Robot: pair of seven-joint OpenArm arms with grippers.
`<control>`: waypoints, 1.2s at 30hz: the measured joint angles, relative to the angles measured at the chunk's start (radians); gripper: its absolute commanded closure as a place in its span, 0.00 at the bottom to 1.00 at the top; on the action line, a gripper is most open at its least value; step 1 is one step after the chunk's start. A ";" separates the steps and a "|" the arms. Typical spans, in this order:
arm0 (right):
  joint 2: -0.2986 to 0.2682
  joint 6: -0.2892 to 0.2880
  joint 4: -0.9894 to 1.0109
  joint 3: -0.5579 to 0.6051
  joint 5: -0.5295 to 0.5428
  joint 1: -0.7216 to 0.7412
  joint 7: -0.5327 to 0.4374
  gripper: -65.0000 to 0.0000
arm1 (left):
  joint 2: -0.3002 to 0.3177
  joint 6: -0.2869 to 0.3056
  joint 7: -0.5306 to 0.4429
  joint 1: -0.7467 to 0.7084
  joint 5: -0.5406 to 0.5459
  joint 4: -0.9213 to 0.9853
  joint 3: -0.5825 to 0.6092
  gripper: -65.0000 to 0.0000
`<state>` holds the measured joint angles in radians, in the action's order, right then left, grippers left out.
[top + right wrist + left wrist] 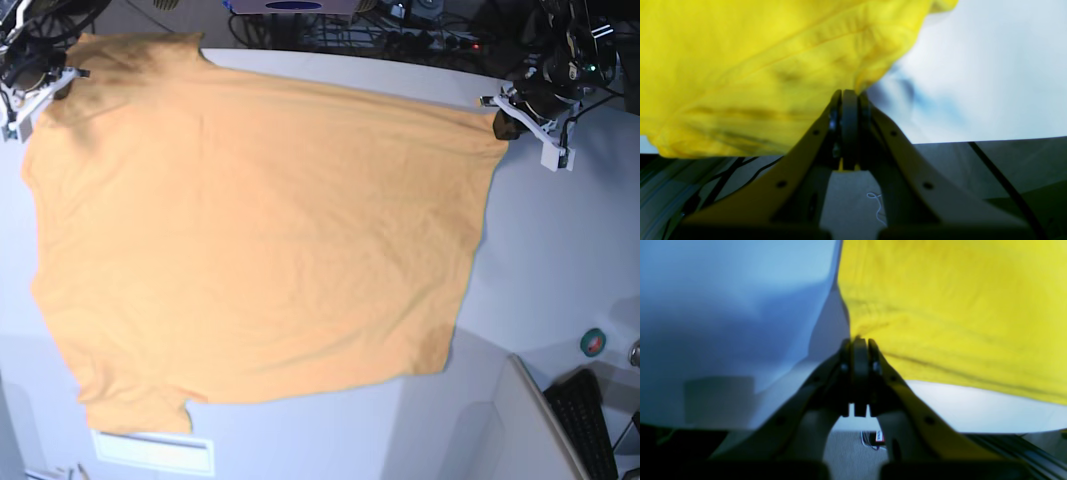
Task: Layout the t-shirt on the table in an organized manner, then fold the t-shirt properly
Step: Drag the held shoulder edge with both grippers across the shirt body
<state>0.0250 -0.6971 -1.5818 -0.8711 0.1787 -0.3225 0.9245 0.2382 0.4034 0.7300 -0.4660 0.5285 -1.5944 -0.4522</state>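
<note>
T-shirt (260,240) lay flat on bench (570,260), spanning between both arms. Left gripper (503,122) and right gripper (40,85) each clamped shut on 1 far corner.

you see the white table (560,250) carrying the orange-yellow t-shirt (250,240) spread wide and nearly flat, with a small round green-red object (593,342) near its right edge.

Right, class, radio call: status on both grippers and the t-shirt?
Left gripper shut on t-shirt edge. Right gripper shut on opposite corner. Shirt spread across table. Nothing in the way.
</note>
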 measured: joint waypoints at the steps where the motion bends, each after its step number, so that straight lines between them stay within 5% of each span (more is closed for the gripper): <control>1: -0.001 0.000 0.000 0.000 0.000 0.000 -0.001 1.00 | -0.001 0.000 0.000 -0.003 0.000 -0.001 0.000 1.00; 11: -0.006 0.000 -0.068 0.000 0.001 0.009 -0.002 1.00 | 0.000 0.000 0.008 -0.066 0.001 -0.157 -0.002 1.00; 15: -0.006 0.000 -0.068 0.001 0.000 0.044 -0.003 1.00 | -0.004 0.000 0.128 0.029 0.000 -0.150 -0.008 1.00; 27: -0.116 0.000 0.073 0.141 -0.003 0.203 -0.004 1.00 | 0.000 -0.001 0.135 0.285 0.000 0.051 0.058 1.00; 36: -0.141 0.000 0.169 0.148 -0.003 0.328 -0.004 1.00 | -0.002 -0.001 0.136 0.401 -0.043 0.141 0.093 1.00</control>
<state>-0.1162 -0.6968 -1.4128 -0.7227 0.1753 0.0055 0.9207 0.2363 0.4026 0.8661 -0.0647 0.4858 -1.4532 -0.3592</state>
